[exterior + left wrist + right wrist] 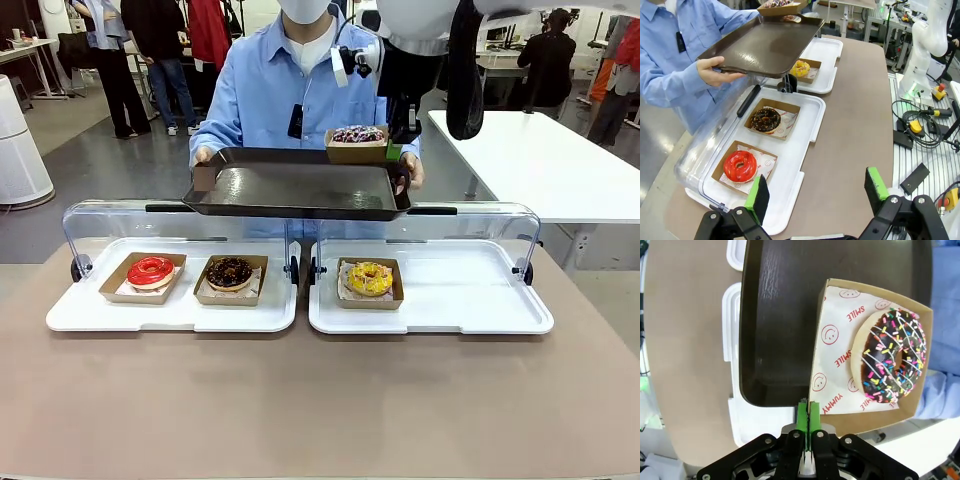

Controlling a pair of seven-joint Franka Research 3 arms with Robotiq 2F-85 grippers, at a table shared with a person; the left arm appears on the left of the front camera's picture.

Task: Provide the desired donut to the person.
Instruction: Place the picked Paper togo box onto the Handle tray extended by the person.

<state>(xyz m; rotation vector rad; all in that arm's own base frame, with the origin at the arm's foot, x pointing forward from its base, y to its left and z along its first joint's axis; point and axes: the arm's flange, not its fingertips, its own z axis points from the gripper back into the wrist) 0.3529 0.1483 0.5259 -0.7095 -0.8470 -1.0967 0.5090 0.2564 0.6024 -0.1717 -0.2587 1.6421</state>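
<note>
The person [290, 90] in a light blue shirt holds a dark tray [290, 190] with both hands over the display cases. A chocolate donut with coloured sprinkles [894, 359] lies in a cardboard box [357, 148] at the tray's far right corner. My right gripper [809, 415] is shut on that box's near edge; the box partly overhangs the tray's rim [770, 390]. In the front view the right gripper [398, 140] hangs just right of the box. My left gripper [816, 192] stands open over the table's left end, with nothing between its fingers.
Two white display trays [430, 315] with raised clear lids [470, 215] stand on the brown table. They hold a red donut [150, 270], a chocolate donut [229, 272] and a yellow donut [369, 278], each in a cardboard box. Bystanders stand far behind.
</note>
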